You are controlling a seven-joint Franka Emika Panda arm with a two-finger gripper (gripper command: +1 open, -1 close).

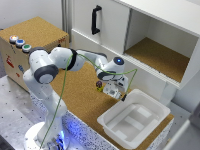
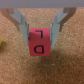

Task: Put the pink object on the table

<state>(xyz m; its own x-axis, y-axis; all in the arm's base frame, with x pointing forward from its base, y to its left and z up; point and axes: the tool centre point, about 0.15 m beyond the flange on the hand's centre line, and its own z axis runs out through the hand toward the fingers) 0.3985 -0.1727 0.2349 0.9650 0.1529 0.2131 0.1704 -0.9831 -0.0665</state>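
Wrist view | claw [image 2: 40, 31] clamps matte pink cube [image 2: 40, 42] | above grainy cork table [image 2: 15, 67]

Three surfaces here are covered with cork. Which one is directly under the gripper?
The table, the large low worktop with the white speckled edge. The gripper hangs over it; the button box and cabinet compartment stand aside.
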